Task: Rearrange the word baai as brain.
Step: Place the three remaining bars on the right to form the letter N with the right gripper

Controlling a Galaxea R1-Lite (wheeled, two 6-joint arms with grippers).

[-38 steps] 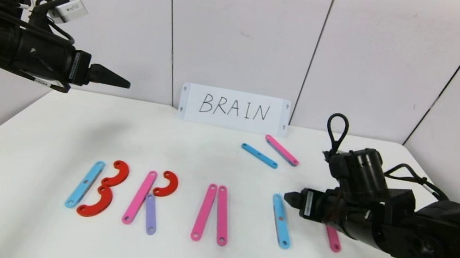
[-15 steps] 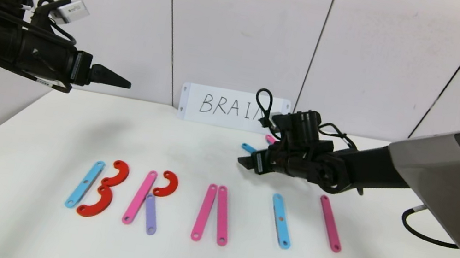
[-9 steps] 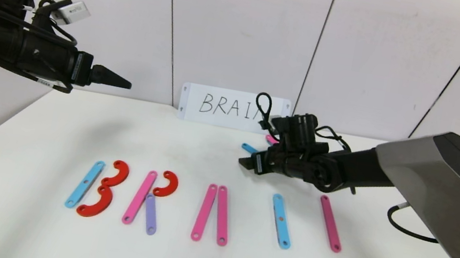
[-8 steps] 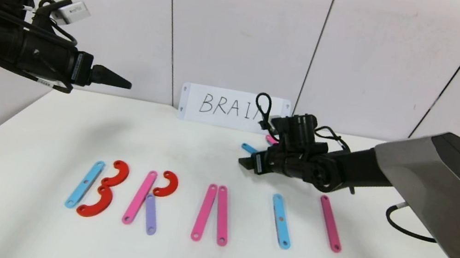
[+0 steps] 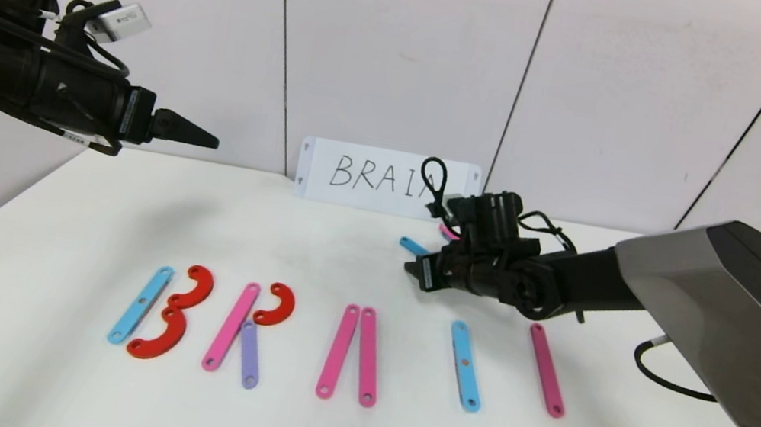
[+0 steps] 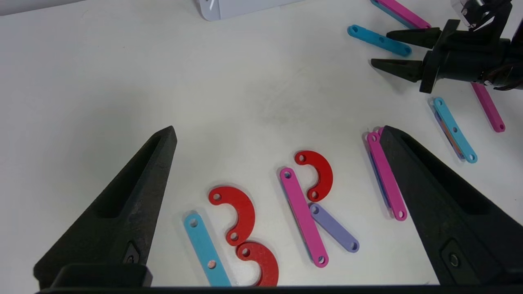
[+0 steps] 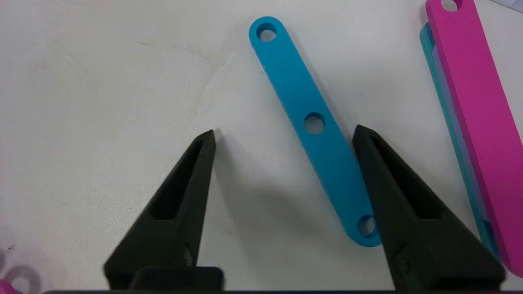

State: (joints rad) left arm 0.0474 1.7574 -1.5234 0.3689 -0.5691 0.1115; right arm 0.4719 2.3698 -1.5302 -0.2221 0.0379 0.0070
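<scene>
The plastic letters lie in a row near the table's front: a blue-and-red B (image 5: pixel 159 312), a pink-red-purple R (image 5: pixel 249 327), two pink bars as A (image 5: pixel 352 353), a blue I (image 5: pixel 465 365) and a lone pink bar (image 5: pixel 546 369). Behind them, my right gripper (image 5: pixel 411 269) is low over a spare blue bar (image 7: pixel 314 122). Its jaws are open and straddle the bar's near end, with one finger (image 7: pixel 392 183) against the bar's edge. A spare pink bar (image 7: pixel 474 102) lies beside it on top of another piece. My left gripper (image 6: pixel 278 130) hangs open, high at the left.
The white card with handwritten BRAIN (image 5: pixel 386 180) stands against the back wall, partly covered by the right wrist. Wall panels close off the table (image 5: pixel 78 217) at the back and sides.
My right arm left the front row, where the lone pink bar now lies uncovered, and reached back to the spare blue bar. Its jaws have narrowed around the bar. The left arm stayed still.
</scene>
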